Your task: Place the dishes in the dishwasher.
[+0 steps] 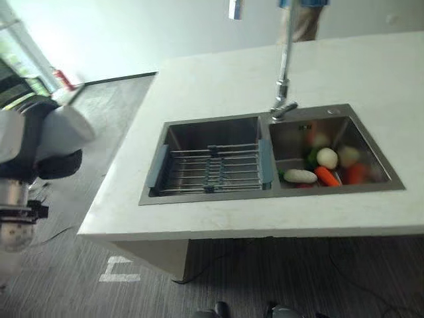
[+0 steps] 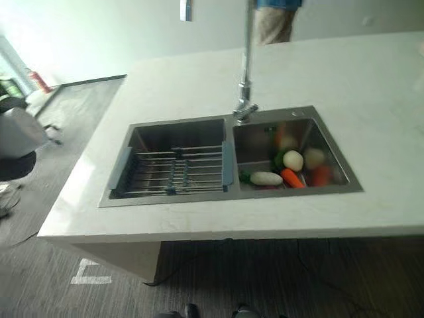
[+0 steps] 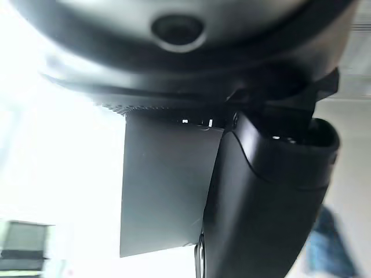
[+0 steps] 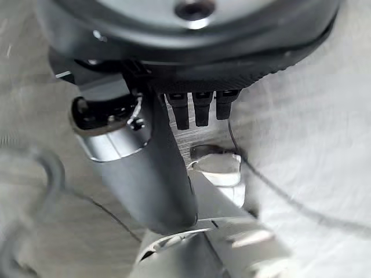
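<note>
From the head views, a stainless double-basin sink [image 1: 199,195] sits in a white countertop [image 1: 218,79]; its left basin holds a wire dish rack with grey-blue ends [image 1: 212,169], its right basin vegetables, among them an orange carrot [image 1: 326,176]. A chrome tap [image 1: 283,79] rises behind the sink. In the left wrist view, the left hand [image 3: 266,197] is held out sideways, dark, its fingers unreadable. In the right wrist view, the right hand [image 4: 156,168] shows its thumb straight, fingers relaxed, holding nothing.

White counter [image 1: 371,73], double sink [image 1: 265,192] set in it, tall tap [image 1: 285,73] behind, apparently otherwise bare
</note>
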